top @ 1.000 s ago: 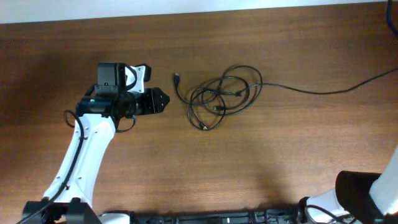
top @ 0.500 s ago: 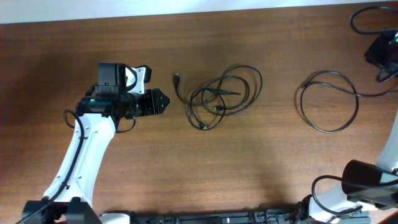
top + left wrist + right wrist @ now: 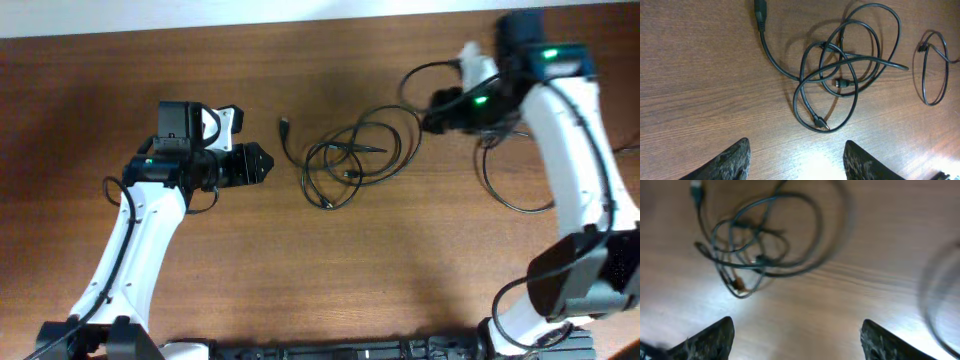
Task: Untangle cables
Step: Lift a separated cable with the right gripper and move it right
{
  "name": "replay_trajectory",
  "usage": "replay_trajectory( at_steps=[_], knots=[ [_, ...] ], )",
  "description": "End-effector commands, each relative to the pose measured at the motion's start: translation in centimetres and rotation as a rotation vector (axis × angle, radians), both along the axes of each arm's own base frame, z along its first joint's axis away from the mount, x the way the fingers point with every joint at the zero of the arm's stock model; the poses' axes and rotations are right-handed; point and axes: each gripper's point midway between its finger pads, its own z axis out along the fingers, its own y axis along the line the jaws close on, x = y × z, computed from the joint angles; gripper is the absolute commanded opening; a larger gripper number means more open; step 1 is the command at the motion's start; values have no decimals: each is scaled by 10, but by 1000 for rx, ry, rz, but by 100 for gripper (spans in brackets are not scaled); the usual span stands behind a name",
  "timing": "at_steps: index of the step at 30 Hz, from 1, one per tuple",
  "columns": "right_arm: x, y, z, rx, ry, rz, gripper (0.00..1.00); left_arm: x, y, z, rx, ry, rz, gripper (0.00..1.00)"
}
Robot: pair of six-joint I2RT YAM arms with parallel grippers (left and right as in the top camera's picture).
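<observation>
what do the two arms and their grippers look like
The left arm and right arm have white rounded links with black joints. The left carries a black camera block, a white bracket and a thin black cable; the right shows green lights. The left gripper and right gripper are black, with dark, rough-textured fingers.

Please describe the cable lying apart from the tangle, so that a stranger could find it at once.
Look at the wooden table and find the tangled bundle of cables at its middle. Toward the robot's right side lies a single cable. Unlike the bundle, it is one plain loop, lying alone.
</observation>
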Motion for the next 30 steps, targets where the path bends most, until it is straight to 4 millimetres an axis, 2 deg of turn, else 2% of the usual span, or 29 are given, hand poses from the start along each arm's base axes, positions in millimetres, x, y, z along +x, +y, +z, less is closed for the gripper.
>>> replay_trajectory(
  at_steps=[1, 3, 5, 6, 8, 10, 11, 12, 14, 16, 17, 19, 20, 22, 23, 24, 25, 26, 27, 28, 29, 30],
  knots=[
    [-11, 59, -31, 56, 48, 11, 80, 1, 0, -2, 9, -1, -10, 60],
    [-9, 87, -51, 34, -40, 151, 83, 0, 0, -3, 9, 0, -10, 61],
    [-8, 111, -75, -57, -195, 420, 83, -1, 0, -3, 10, 6, -11, 61],
    [-6, 115, -84, -123, -257, 506, 83, -1, 0, -3, 10, 6, -11, 61],
    [5, 116, -92, -204, -331, 515, 84, -1, 0, -3, 10, 6, -11, 60],
    [8, 119, -99, -203, -370, 513, 83, -1, 0, -3, 9, 6, -11, 61],
    [7, 118, -102, -204, -367, 513, 79, -1, 0, -3, 9, 7, -11, 60],
    [5, 118, -104, -205, -360, 514, 73, -2, 0, -4, 10, 10, -11, 61],
    [3, 117, -106, -205, -346, 514, 46, -2, 0, -4, 10, 14, -11, 60],
    [-1, 116, -107, -199, -325, 502, 13, -3, 0, -4, 10, 15, -11, 61],
    [-1, 116, -107, -194, -318, 484, 4, -3, 0, -4, 11, 17, -11, 61],
    [1, 116, -103, -173, -306, 421, 4, -3, 0, -4, 11, 17, -11, 61],
    [4, 118, -94, -166, -326, 412, 4, -3, 1, -5, 15, 17, -8, 62],
    [19, 122, -47, -148, -428, 394, 4, -1, 11, -10, 76, 21, 23, 63],
    [27, 126, -15, -135, -497, 384, 4, -1, 21, -15, 130, 29, 50, 62],
    [33, 128, 17, -117, -558, 363, 4, -3, 39, -23, 221, 55, 116, 61],
    [39, 130, 58, -84, -631, 319, 4, -5, 59, -29, 302, 96, 224, 61],
    [41, 129, 117, -46, -745, 269, 4, -12, 86, -35, 404, 148, 380, 67],
    [41, 123, 154, -35, -818, 238, 4, -16, 96, -37, 450, 166, 429, 71],
    [40, 114, 174, -41, -854, 192, 4, -17, 97, -37, 455, 168, 430, 74],
    [41, 98, 196, -61, -892, 118, 4, -17, 97, -37, 455, 168, 429, 76],
    [38, 66, 223, -117, -941, -8, 4, -17, 97, -37, 455, 167, 430, 77]
  ],
)
